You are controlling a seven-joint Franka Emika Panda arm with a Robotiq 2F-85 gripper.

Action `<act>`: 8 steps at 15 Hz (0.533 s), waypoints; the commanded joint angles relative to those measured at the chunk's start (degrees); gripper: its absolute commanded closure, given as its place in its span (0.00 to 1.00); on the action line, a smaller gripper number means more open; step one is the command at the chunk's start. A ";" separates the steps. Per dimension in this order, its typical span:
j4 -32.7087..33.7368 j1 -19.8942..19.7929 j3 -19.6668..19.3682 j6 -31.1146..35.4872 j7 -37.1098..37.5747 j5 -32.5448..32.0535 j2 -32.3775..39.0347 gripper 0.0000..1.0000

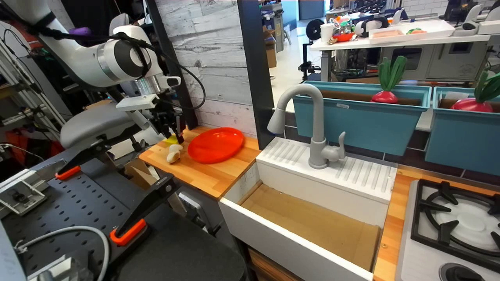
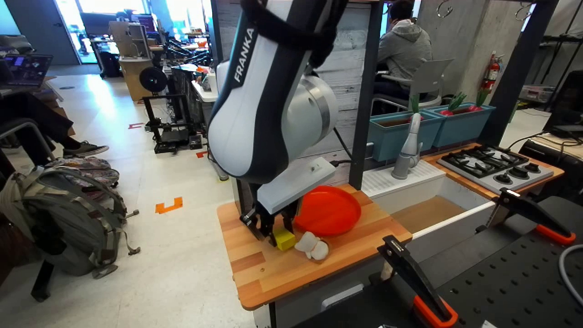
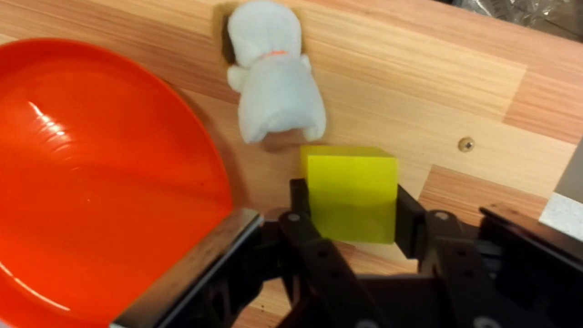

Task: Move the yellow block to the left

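Note:
The yellow block [image 3: 350,200] sits between the two black fingers of my gripper [image 3: 353,209] in the wrist view. A finger pad lies against each side, and the gripper looks shut on it. In both exterior views the block [image 1: 171,139] [image 2: 285,240] is at or just above the wooden counter. The gripper [image 1: 174,136] [image 2: 281,234] points down over it and hides part of it. Whether the block touches the wood is hard to tell.
A red-orange plate [image 1: 216,145] [image 2: 329,212] [image 3: 91,159] lies close beside the gripper. A small white plush toy [image 1: 174,153] [image 2: 312,246] [image 3: 282,93] lies right by the block. The wooden counter [image 2: 268,278] ends near them; a sink [image 1: 297,238] adjoins it.

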 commanded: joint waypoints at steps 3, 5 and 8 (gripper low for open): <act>6.48 1.22 -0.63 -2.51 -0.08 -0.60 4.10 0.31; 7.09 1.26 -0.61 -2.30 -0.15 -0.65 4.42 0.17; 5.43 1.25 -0.47 -1.64 -0.32 -0.81 2.76 0.00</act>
